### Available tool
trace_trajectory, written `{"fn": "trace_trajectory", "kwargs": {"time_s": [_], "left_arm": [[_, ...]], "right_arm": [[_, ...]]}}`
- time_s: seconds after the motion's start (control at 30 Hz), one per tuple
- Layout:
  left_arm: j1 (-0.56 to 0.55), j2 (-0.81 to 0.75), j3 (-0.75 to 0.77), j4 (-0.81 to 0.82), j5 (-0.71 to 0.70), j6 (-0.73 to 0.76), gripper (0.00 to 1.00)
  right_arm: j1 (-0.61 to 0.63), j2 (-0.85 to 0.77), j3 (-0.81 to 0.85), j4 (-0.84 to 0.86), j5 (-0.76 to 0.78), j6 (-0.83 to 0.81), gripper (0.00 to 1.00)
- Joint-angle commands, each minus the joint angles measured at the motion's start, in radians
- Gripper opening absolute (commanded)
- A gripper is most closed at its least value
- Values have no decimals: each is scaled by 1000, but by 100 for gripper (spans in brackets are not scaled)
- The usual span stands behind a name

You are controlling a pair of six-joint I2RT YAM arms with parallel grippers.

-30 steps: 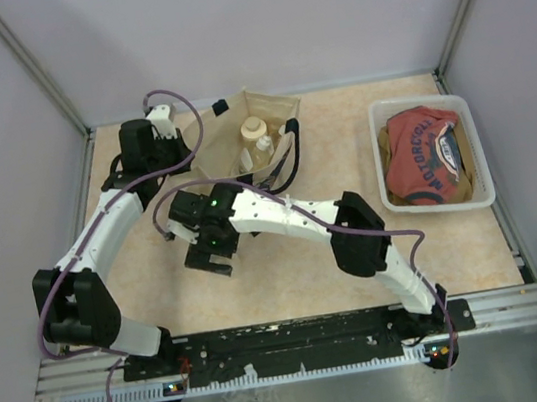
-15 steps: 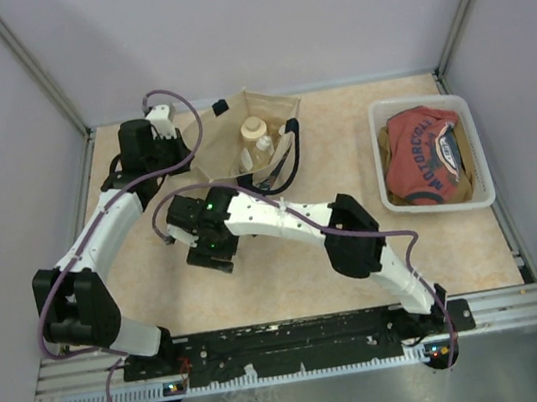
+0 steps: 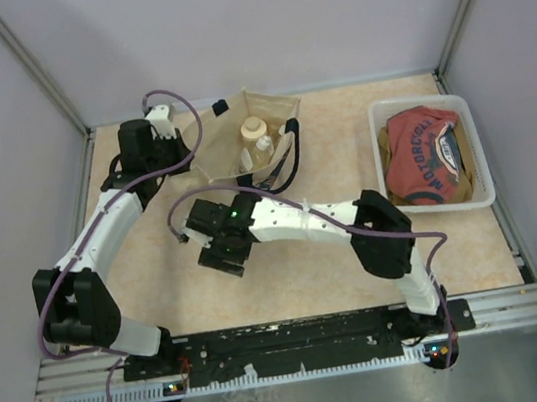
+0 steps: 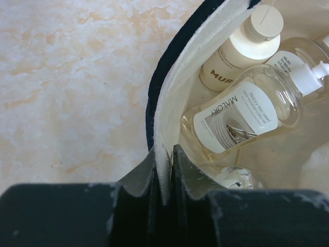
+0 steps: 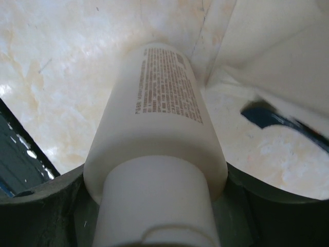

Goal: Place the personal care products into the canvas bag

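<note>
The dark fingers (image 4: 128, 206) of the left gripper (image 4: 163, 172) are pressed close together, with only the cream rim of the cream-beige canvas bag (image 4: 169, 92) pinched upright between them. A dark navy strap (image 4: 172, 62) runs along the outside of that rim. Just past the fingers, inside the bag, a clear round bottle of pale yellow liquid (image 4: 241, 110) stands upright, with a white label and a white pump top pointing right. A cream plastic bottle with a flat cream cap (image 4: 241, 46) stands touching it on the far side. Something clear and shiny (image 4: 236, 177) shows beside them, too little of it to name. The right gripper (image 3: 225, 258) has its dark fingers (image 5: 46, 216) spread to the width of a cream-white cylindrical bottle with small dark print (image 5: 159, 118) and clamped on its two sides. The bottle's capped end lies toward the wrist and its body points out over the marbled beige tabletop (image 5: 61, 67). Pale cloth of the bag and a strip of navy strap lie beyond it to the right in the wrist view. From above, the bag stands open at the far middle of the table, a little left of centre. The left arm reaches to its left edge, and the right gripper hangs just in front of the bag, apart from it. Well to the right sits a white plastic tub (image 3: 378, 119) holding a crumpled red shirt (image 3: 427, 147).
</note>
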Motion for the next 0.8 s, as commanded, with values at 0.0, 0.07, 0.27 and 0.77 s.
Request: {"fn": "trace_trajectory", "kwargs": {"time_s": [0.0, 0.07, 0.27, 0.77], "left_arm": [[10, -11, -14, 26, -2, 17, 0], [10, -10, -14, 26, -1, 15, 0], [10, -9, -13, 28, 4, 14, 0], [10, -6, -22, 31, 4, 12, 0]], "right_arm": [[-6, -172, -146, 130, 40, 78, 17], [-11, -228, -198, 173, 63, 101, 15], [-34, -382, -321, 253, 138, 176, 8], [-62, -797, -392, 294, 532, 216, 2]]}}
